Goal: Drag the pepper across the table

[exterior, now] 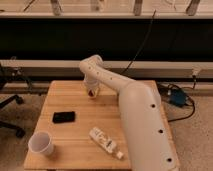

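The pepper point(90, 93) shows as a small red spot on the far part of the light-wood table point(75, 102), near the back edge. My gripper point(91, 90) hangs from the white arm point(135, 115) and points down with the pepper held in its fingers. Most of the pepper is hidden by the gripper.
A black phone point(64, 117) lies left of centre. A white cup point(41, 144) stands at the front left corner. A white tube-like bottle point(104, 141) lies at the front centre. The arm covers the table's right side. An office chair base point(10, 107) is to the left.
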Tool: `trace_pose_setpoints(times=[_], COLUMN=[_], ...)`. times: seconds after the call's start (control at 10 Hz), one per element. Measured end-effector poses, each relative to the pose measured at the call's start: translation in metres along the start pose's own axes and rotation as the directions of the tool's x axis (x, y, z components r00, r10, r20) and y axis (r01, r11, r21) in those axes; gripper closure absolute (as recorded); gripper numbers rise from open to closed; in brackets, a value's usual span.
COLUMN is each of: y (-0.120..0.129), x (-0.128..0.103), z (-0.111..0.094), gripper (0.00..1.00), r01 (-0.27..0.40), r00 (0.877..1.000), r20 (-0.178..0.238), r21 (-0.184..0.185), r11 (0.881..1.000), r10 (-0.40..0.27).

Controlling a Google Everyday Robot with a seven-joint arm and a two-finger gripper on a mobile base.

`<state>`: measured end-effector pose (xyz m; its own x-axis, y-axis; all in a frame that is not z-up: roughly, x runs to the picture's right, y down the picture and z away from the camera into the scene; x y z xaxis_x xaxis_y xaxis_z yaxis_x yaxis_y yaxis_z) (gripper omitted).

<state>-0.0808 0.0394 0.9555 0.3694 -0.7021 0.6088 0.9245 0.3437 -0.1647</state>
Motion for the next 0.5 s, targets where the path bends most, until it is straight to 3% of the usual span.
trace_pose_setpoints(times=[0.3, 0.5], y=[0.034, 0.037], x=[0.01, 0.009], z=[-0.007, -0.011], gripper=[1.0, 1.0], r01=[-0.046, -0.065], r00=[0.999, 0.998], r20=[-0.003, -0.004], r21=[0.009, 0.015], r11=[0.999, 0.998], r10=[0.046, 0.065])
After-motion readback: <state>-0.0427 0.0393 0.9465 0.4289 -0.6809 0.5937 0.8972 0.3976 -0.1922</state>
